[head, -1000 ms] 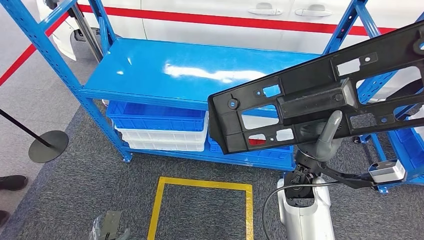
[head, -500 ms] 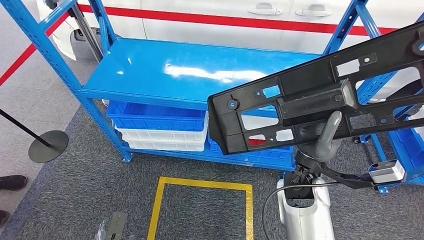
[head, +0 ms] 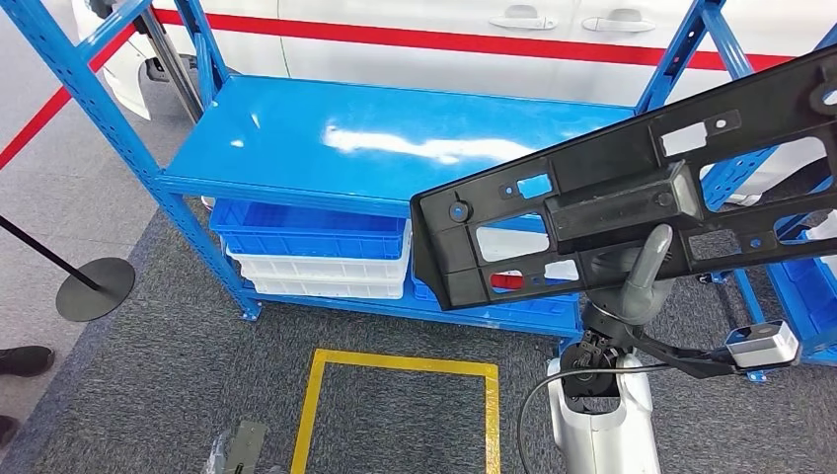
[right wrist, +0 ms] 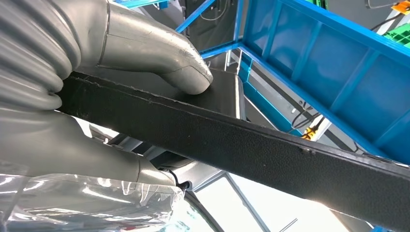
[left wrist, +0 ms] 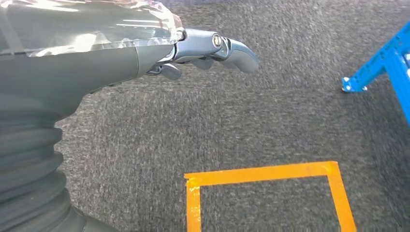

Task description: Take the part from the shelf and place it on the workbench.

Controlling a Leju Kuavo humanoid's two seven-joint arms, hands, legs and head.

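Note:
A long black plastic part [head: 612,168] with several cutouts hangs slanted in front of the blue shelf [head: 345,128], off its top board. My right hand [head: 640,275] grips it from below, near the middle. In the right wrist view the grey thumb [right wrist: 164,58] presses on the part's black edge [right wrist: 270,145]. My left hand [head: 237,452] hangs low at the bottom edge of the head view. The left wrist view has that hand [left wrist: 208,48] over grey carpet, its fingers loosely extended and holding nothing.
Blue and white bins [head: 311,247] are stacked on the shelf's lower level. A yellow tape square [head: 395,367] marks the carpet in front of it. A stanchion base [head: 94,288] and a person's shoe [head: 25,360] lie at the left. A white car [head: 444,25] stands behind the shelf.
My left hand has slid slightly right and lower along the bottom edge. The part and my right hand have barely shifted.

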